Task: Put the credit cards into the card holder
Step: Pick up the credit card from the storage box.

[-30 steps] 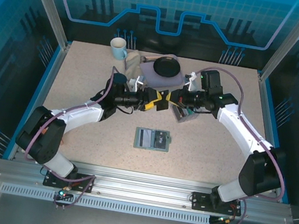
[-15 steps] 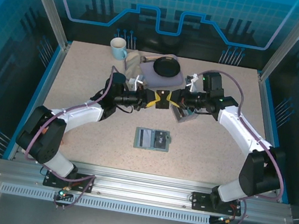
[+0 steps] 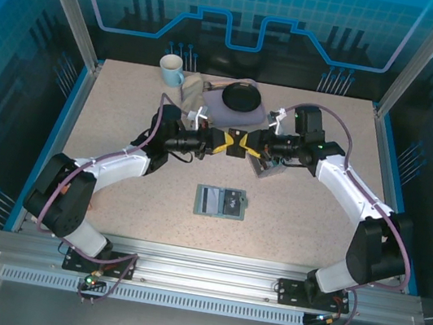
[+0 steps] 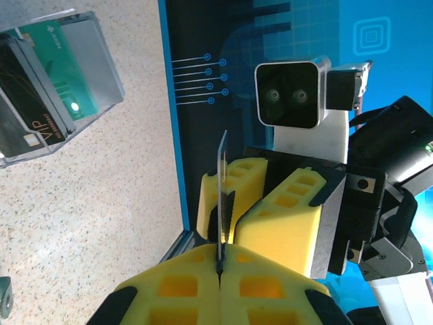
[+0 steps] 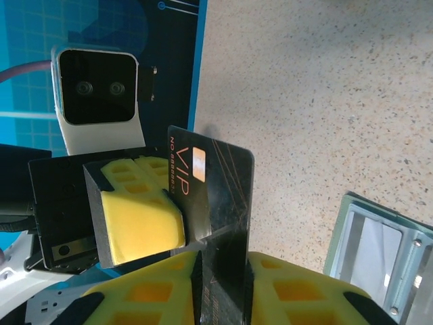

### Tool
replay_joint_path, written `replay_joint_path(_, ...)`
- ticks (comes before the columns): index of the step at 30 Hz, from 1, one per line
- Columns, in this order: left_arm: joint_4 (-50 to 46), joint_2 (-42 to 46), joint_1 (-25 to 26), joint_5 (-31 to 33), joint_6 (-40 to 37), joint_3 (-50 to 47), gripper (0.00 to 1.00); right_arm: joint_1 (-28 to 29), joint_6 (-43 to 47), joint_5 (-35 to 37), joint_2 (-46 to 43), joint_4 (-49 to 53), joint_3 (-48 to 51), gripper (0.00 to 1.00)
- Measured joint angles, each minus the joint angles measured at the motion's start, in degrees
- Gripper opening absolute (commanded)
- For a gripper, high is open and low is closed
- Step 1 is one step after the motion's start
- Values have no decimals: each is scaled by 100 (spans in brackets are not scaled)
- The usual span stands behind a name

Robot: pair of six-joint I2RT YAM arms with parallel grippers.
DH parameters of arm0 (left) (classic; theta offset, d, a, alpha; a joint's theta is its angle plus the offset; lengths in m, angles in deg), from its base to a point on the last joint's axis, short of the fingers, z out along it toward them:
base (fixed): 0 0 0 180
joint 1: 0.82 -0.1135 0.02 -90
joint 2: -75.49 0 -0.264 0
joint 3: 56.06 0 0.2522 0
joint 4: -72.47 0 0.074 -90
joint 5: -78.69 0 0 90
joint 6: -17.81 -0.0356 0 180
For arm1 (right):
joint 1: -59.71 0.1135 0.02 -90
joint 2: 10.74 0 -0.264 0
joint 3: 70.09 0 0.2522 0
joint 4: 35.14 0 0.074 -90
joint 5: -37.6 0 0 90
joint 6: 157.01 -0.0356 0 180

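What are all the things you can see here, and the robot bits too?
card holder: one, grey-green, lying open on the table's near middle.
clear box: one, see-through, on the table by the right arm.
boxed cards: at least two, teal-green and black, inside the clear box.
black VIP card: one, held in the air.
mug: one, light blue, far left.
beige cloth: one, beside the mug.
dark dish: one, black, far middle.
table: one, speckled beige.
left arm, right arm: white and black.
left end effector: yellow pads, shut on the black VIP card.
right end effector: yellow pads, facing it.
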Motion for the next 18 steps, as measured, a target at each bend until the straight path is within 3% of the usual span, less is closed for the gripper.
replay_joint_path(5, 175, -7, 0, -17, 157, -11, 1, -24, -142, -208, 0, -284, 122, 16)
replay_joint_path(8, 188, -20, 0, -15, 188, -39, 12, -63, -214, -308, -4, -376, 136, 8)
replay_joint_path(10, 76, -22, 0, -9, 157, -39, 33, -68, -190, -332, -20, -361, 136, 6)
replay_joint_path(12, -225, -20, 0, 44, -39, -37, 45, -68, -57, -168, -79, -179, 136, 5)
replay_joint_path(18, -2583, 76, 0, 874, -1060, 44, 62, 101, 535, 1110, -278, 986, 138, 4)
